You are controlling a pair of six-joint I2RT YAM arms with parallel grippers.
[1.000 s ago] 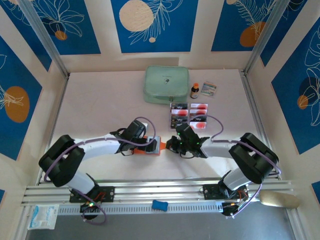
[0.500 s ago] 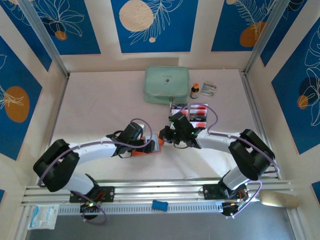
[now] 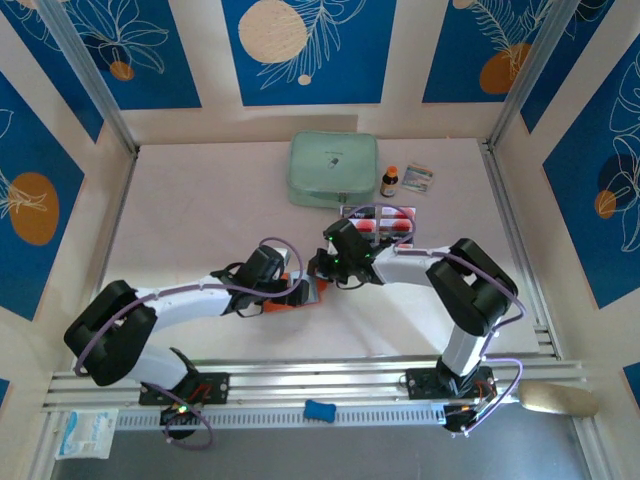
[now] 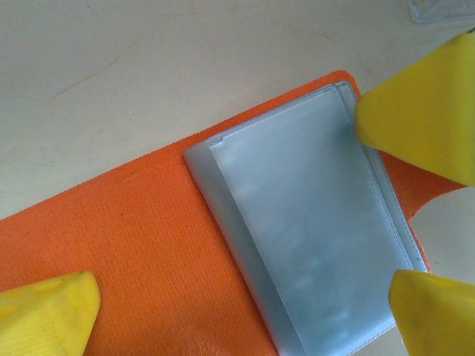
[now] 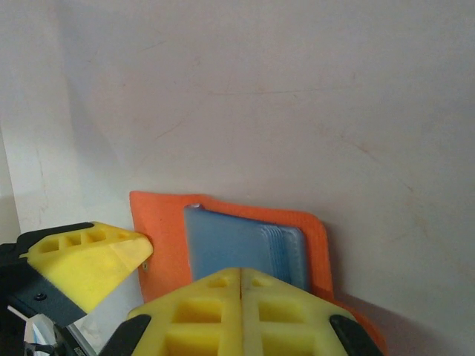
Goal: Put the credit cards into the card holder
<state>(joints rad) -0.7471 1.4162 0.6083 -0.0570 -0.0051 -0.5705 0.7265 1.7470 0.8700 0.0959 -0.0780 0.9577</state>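
Orange card holder [image 4: 133, 237] lies open and flat near the middle of the table [image 3: 200, 200], grey pocket up. The left claw [image 4: 237, 315] is spread wide astride it, gripping nothing. The right claw [image 5: 241, 285] is clenched on the holder's edge, its tip at the pocket's corner. The credit cards [image 3: 400, 216] lie nearer the far edge.

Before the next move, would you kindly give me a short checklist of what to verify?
1. The card holder lies open, grey sleeves up: ok.
2. The left gripper is open, astride the holder: ok.
3. A card in the right gripper: not ok, shut on the holder's edge.
4. The credit cards in the holder: not ok, lying apart.
5. A sleeve slot parted for entry: cannot tell.
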